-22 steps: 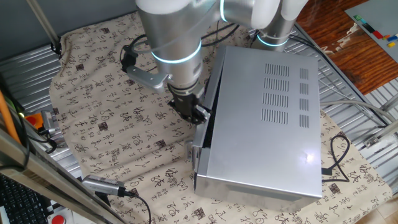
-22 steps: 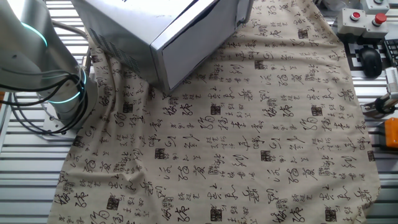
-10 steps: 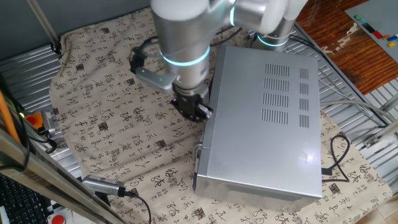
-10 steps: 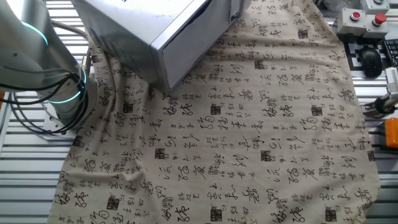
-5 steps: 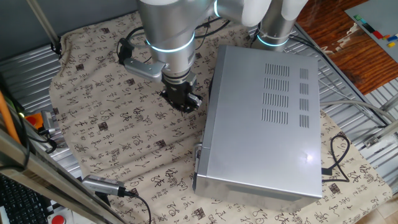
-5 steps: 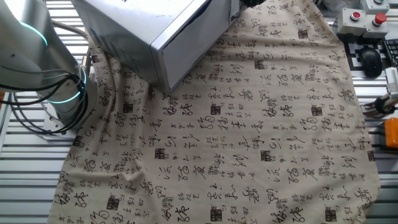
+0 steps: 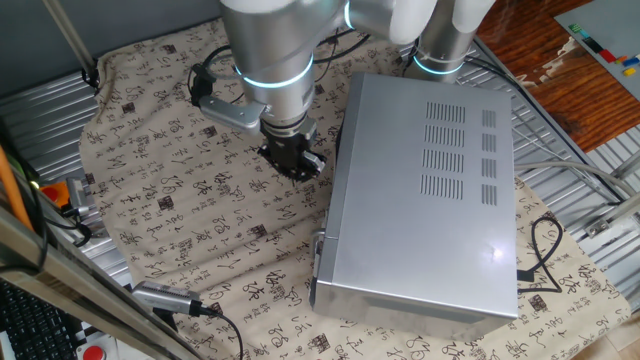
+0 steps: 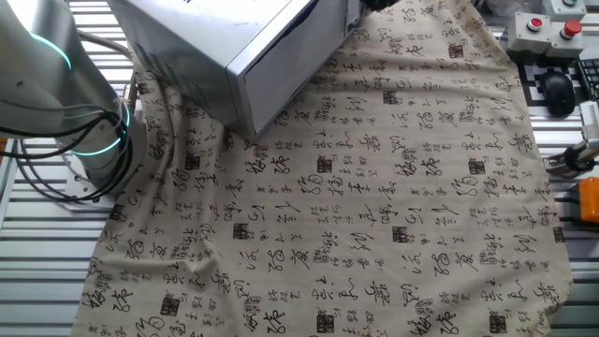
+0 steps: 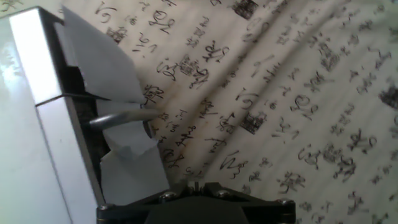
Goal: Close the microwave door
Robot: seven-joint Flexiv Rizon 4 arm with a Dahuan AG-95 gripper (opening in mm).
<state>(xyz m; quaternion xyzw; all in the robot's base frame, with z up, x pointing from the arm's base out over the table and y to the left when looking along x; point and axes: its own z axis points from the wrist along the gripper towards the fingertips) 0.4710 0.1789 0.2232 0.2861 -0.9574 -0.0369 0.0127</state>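
Observation:
The microwave (image 7: pixel 430 180) is a large silver-grey box with vent slots on top, standing at the right of the patterned cloth. The microwave door (image 8: pixel 298 49) lies flush against the box front; in the hand view the door (image 9: pixel 102 68) shows at the left with its handle (image 9: pixel 121 117). My gripper (image 7: pixel 294 162) hangs over the cloth a short way left of the door, apart from it, and looks shut and empty. In the hand view only the gripper's dark body (image 9: pixel 196 190) shows at the bottom edge.
The patterned cloth (image 8: pixel 374 215) covers the table. The arm's base (image 8: pixel 84 112) stands at the left beside the microwave's back. A control box with red buttons (image 8: pixel 547 26) is at the far right. A black cable (image 7: pixel 545 255) trails behind the microwave.
The door was ajar with my gripper against it; it swung flush to the box. My gripper then drew back left onto the cloth and has held still for the last half second.

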